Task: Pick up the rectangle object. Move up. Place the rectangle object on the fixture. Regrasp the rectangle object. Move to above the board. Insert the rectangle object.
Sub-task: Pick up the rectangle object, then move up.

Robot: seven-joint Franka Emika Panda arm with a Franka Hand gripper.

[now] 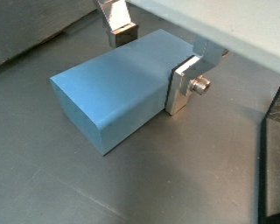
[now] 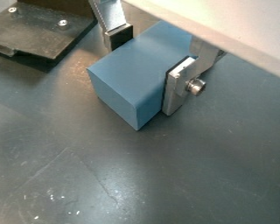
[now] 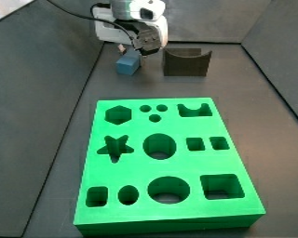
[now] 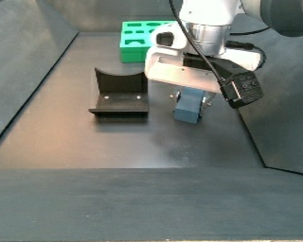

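The rectangle object [image 1: 108, 96] is a light blue block lying on the dark floor, seen in both wrist views [image 2: 130, 83]. My gripper [image 1: 154, 59] straddles it from above, with one silver finger [image 1: 184, 83] flat against its near side and the other pad [image 1: 125, 37] at its far side. In a side view the block [image 3: 127, 66] sits under the gripper [image 3: 129, 54], just left of the fixture [image 3: 185, 61]. The green board [image 3: 164, 153] lies nearer the camera. The block's underside is hidden.
Grey walls enclose the floor on both sides in a side view. The fixture [image 4: 116, 95] stands close beside the block [image 4: 188, 109], with the board [image 4: 139, 36] behind it. A dark plate [image 2: 31, 35] shows in a wrist view.
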